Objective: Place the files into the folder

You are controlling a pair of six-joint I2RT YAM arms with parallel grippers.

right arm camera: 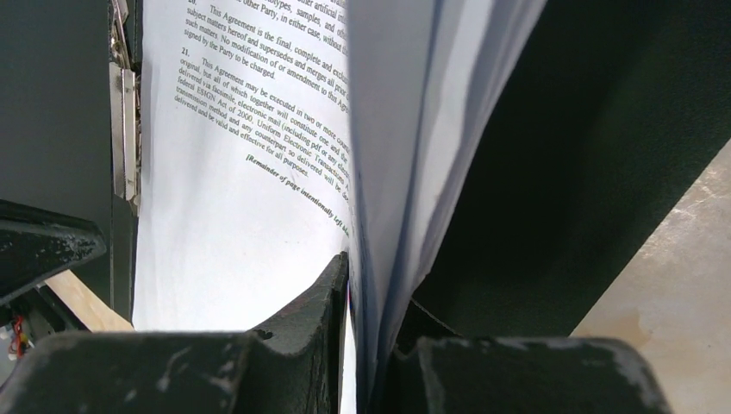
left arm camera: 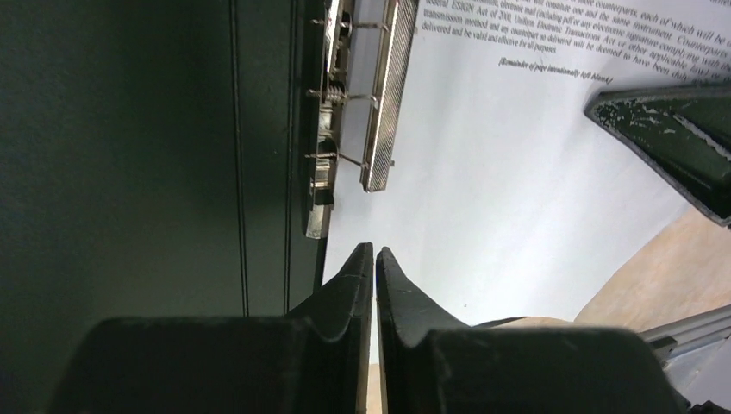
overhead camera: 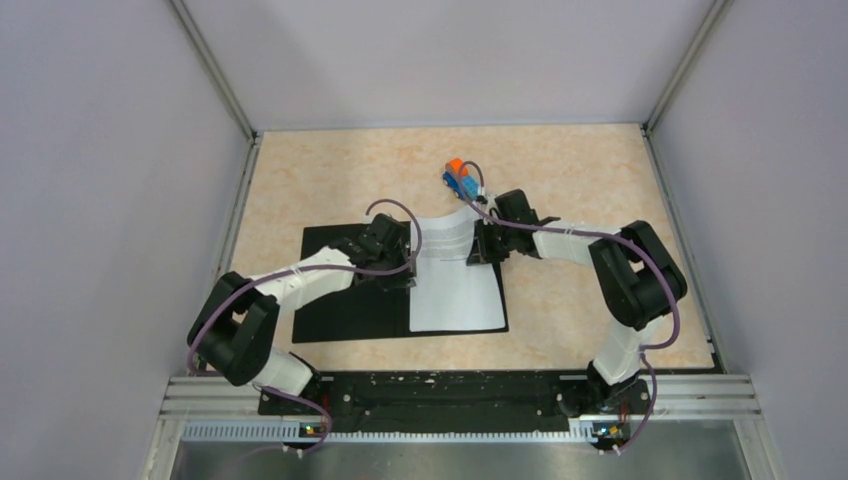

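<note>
While the files [overhead camera: 455, 290] lie bowed on the right half of the open folder [overhead camera: 345, 315], their edge is pinched in the right gripper [right arm camera: 352, 272]; the left gripper [left arm camera: 374, 254], all but closed and apparently empty, is held beside the clip strip [left arm camera: 379, 95]; sheets may be creased if shoved against it.

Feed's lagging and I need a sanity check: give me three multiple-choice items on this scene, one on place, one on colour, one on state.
1. The toy truck sits: A on the folder; B in a gripper; C on the table beyond the folder.
2. The open folder's inside is: A teal; B black; C white.
3. The right gripper is: A pinching the files; B wide open; C holding the truck.
Answers: C, it stands past the folder's far edge; B, a black panel shows beside the sheets; A, sheets run between its fingers.
</note>
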